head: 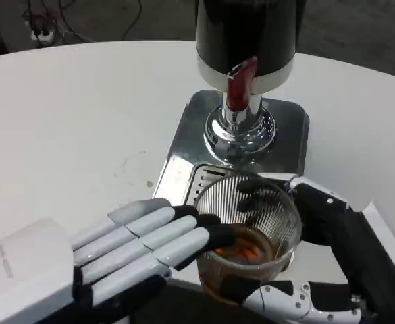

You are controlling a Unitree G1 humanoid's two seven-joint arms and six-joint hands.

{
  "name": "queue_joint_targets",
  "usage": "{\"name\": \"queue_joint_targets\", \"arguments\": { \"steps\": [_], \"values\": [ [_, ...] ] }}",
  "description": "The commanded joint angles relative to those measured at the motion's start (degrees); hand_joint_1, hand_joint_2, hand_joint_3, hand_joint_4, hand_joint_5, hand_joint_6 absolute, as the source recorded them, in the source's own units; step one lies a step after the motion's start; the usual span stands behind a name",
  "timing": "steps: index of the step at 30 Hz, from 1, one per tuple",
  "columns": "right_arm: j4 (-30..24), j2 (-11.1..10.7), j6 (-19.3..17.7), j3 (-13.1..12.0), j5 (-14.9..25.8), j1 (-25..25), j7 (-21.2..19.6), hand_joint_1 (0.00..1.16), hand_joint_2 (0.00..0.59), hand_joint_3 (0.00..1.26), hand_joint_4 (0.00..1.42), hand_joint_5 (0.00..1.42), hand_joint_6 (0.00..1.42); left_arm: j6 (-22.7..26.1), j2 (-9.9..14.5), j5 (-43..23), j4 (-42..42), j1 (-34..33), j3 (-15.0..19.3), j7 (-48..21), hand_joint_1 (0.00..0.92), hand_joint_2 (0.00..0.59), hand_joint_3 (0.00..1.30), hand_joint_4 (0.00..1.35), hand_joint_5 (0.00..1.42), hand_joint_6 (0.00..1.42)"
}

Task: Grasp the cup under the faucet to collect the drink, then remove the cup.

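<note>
The right hand (319,270) comes in from the lower right corner and wraps the cup (248,229): dark fingers curve around its far right side while a white and black finger runs under its near side, so this hand holds the cup. The left hand (126,253) reaches in from the lower left, its fingers stretched out straight and close together, pointing right, with the black fingertips (214,233) against the cup's left wall; it touches the cup but does not close around it. One cup is present, clear and ribbed, with a little amber drink and something orange at the bottom. It is held in the air in front of the steel base (183,145) and the slotted drip grate (207,177), nearer the camera than the faucet (240,84). The one red faucet handle hangs from the dark dispenser (248,34), which stands on a shiny chrome foot (240,131) at the far end of the base. The white table (75,128) has wide bare room to the left of the base and some to the right. Its curved far edge runs across the top, with dark floor and cables (45,27) beyond it. Two hands, one cup, one dispenser.
</note>
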Motion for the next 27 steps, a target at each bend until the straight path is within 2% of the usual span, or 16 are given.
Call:
{"name": "queue_joint_targets", "arguments": {
  "steps": [1, 6, 13, 27],
  "values": [
    [-1.85, 0.05, 0.34, -0.33, 2.13, -0.32, 1.10, 0.83, 0.174, 0.76, 0.81, 1.03, 0.99, -2.91, -0.03, -1.56, 0.86, 2.75, 2.57, -0.02, 0.000, 0.088, 0.00, 0.00, 0.00, 0.00],
    [-2.69, -0.20, 1.61, -1.24, 3.38, -0.65, 2.35, 0.83, 0.174, 0.77, 0.81, 1.04, 0.99, -5.12, -0.39, -1.57, 1.69, 4.20, 3.73, 0.64, 0.000, 0.089, 0.00, 0.00, 0.00, 0.00],
    [-5.78, -1.51, 3.77, -4.01, 6.38, 0.26, 4.58, 0.83, 0.169, 0.77, 0.82, 1.04, 1.01, -9.17, -1.44, -1.85, 3.38, 5.74, 5.44, 1.14, 0.000, 0.089, 0.00, 0.00, 0.00, 0.00],
    [-8.53, -1.94, 6.38, -6.48, 7.53, 0.43, 6.29, 0.82, 0.166, 0.77, 0.82, 1.06, 1.01, -10.09, -2.19, -0.86, 3.61, 6.96, 5.92, 2.26, 0.000, 0.084, 0.00, 0.00, 0.00, 0.00]
  ]
}}
